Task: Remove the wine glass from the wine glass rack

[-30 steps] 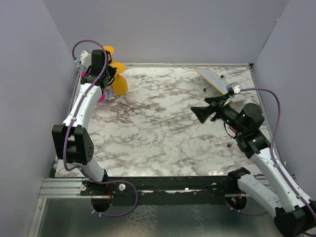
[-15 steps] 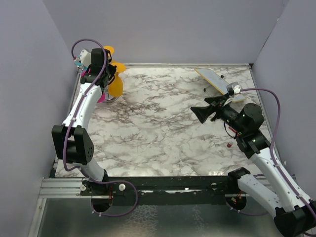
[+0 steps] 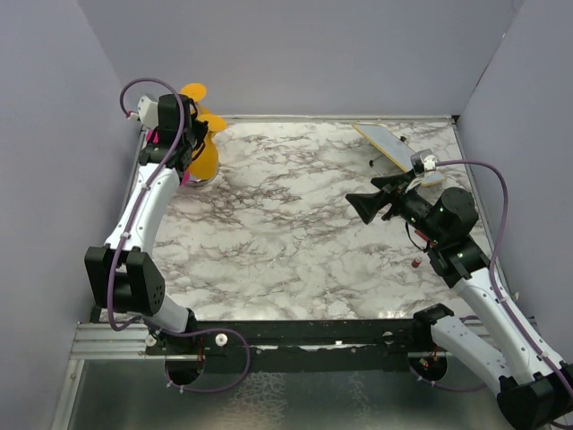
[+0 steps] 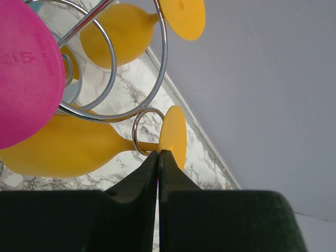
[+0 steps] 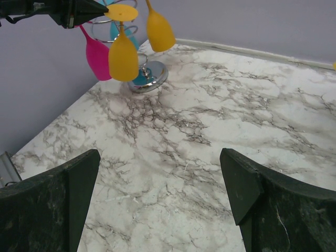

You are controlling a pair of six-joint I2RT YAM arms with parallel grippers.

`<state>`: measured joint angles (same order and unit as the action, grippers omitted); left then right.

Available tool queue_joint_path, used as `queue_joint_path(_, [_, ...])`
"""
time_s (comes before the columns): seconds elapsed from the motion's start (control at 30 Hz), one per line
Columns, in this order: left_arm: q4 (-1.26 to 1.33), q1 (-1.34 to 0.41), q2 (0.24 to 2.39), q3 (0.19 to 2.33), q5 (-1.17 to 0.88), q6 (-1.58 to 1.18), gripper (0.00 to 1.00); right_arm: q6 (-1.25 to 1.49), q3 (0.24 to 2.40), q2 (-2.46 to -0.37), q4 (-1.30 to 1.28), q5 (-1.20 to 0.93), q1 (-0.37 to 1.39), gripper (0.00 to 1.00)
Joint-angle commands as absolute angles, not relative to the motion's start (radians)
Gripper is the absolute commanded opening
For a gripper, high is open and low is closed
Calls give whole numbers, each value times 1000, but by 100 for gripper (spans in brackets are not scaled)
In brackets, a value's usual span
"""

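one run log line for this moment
phase: grasp | left gripper: shut on stem of yellow plastic wine glass | glass: hanging on silver wire rack | right gripper: open, above marble table

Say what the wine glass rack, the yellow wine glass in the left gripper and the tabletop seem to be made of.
The wine glass rack looks like polished metal wire: mirror-bright. The yellow wine glass is probably plastic: opaque, evenly coloured, soft sheen. The tabletop is marble-patterned, white with grey veins; stone or printed laminate, I cannot tell.
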<state>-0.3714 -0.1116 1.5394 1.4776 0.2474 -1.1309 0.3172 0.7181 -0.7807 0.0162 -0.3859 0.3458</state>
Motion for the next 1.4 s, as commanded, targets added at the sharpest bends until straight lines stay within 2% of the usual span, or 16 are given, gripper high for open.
queue_joint_path(0.0, [-279, -113, 1468, 1424, 240, -1182, 0, 310, 713, -773, 35, -366, 351, 100])
queue_joint_path(0.63, [-149, -87, 1470, 1318, 30, -1281, 0, 310, 716, -779, 32, -366, 350, 100])
queue_joint_path(0.9, [-128, -87, 1395, 1249, -47, -1284, 0, 315, 721, -791, 23, -373, 351, 100])
queue_joint_path(1.2, [-33, -90, 1267, 1101, -236, -1249, 0, 331, 756, -854, -9, -428, 351, 99])
queue_joint_path(1.37, [93, -98, 1221, 1011, -389, -1214, 0, 375, 851, -962, -61, -564, 351, 98])
